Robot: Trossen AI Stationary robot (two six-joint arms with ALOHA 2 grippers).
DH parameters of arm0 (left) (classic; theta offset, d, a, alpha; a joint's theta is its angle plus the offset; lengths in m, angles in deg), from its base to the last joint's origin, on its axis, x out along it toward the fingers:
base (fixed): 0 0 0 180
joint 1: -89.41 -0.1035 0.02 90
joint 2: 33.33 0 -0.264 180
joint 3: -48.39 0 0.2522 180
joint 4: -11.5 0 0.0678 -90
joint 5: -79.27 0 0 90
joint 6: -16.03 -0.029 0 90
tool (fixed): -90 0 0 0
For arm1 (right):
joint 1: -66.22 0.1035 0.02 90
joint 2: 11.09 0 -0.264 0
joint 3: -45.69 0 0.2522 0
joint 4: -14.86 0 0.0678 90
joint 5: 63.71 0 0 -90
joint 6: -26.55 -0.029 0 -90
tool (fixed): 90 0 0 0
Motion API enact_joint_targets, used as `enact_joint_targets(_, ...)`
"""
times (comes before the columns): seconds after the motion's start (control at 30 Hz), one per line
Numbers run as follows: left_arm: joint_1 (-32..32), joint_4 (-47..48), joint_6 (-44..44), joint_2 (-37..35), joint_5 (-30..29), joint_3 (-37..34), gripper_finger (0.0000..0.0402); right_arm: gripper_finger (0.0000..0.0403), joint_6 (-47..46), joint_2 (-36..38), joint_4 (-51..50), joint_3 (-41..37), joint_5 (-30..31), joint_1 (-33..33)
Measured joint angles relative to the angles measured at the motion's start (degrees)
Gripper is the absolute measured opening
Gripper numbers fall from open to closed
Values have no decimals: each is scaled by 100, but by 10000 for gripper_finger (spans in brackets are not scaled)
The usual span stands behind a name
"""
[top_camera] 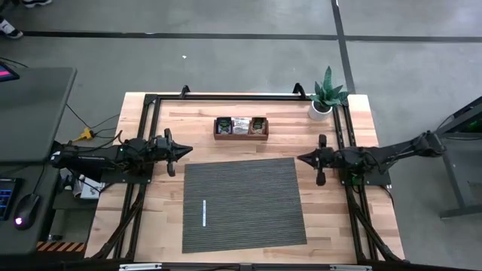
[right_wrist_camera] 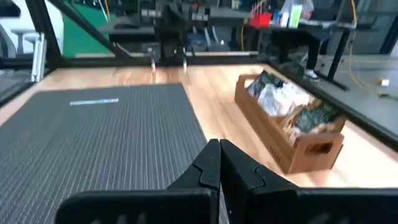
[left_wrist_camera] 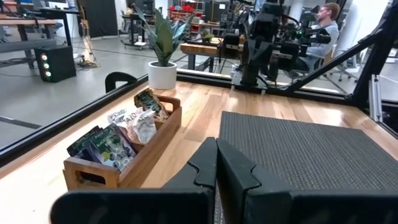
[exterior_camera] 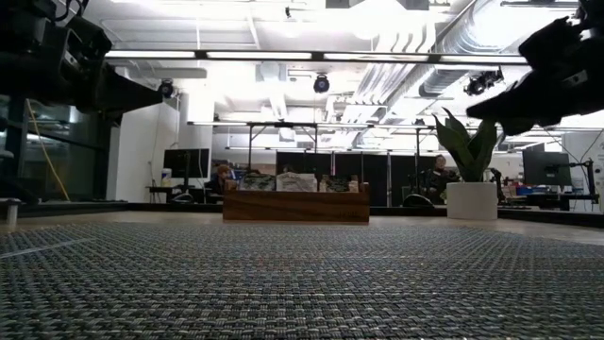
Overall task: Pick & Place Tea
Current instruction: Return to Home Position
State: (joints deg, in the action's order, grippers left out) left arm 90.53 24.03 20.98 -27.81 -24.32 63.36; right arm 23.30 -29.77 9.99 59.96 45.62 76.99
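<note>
Left hand, right hand closed, empty, at opposite mat edges; tea in organizer.

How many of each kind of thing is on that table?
Robot pincers: 2 (left pincer, right pincer, both shut)
Wooden organizer: 1
Potted plant: 1
Grey mat: 1
White strip: 1
Tea sachets: too packed to count
Total: 6, besides sachets

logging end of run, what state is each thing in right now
left gripper, shut, empty, beside the mat's left side
right gripper, shut, empty, beside the mat's right side
tea, inside the wooden organizer, none on the mat
white strip, lying flat on the mat
potted plant, upright
</note>
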Motion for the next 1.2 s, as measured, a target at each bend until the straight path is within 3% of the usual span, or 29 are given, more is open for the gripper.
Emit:
enact_joint_targets(0.33,0,4,-13,78,4,0,0,0,354,1341,-507,2,70,251)
enact_joint_targets(0.9,0,0,-20,595,-13,0,0,0,93,1268,-702,4,-1182,254)
enact_joint_targets(1.2,4,129,-7,595,1370,0,1,0,182,1268,-700,4,-1182,252)
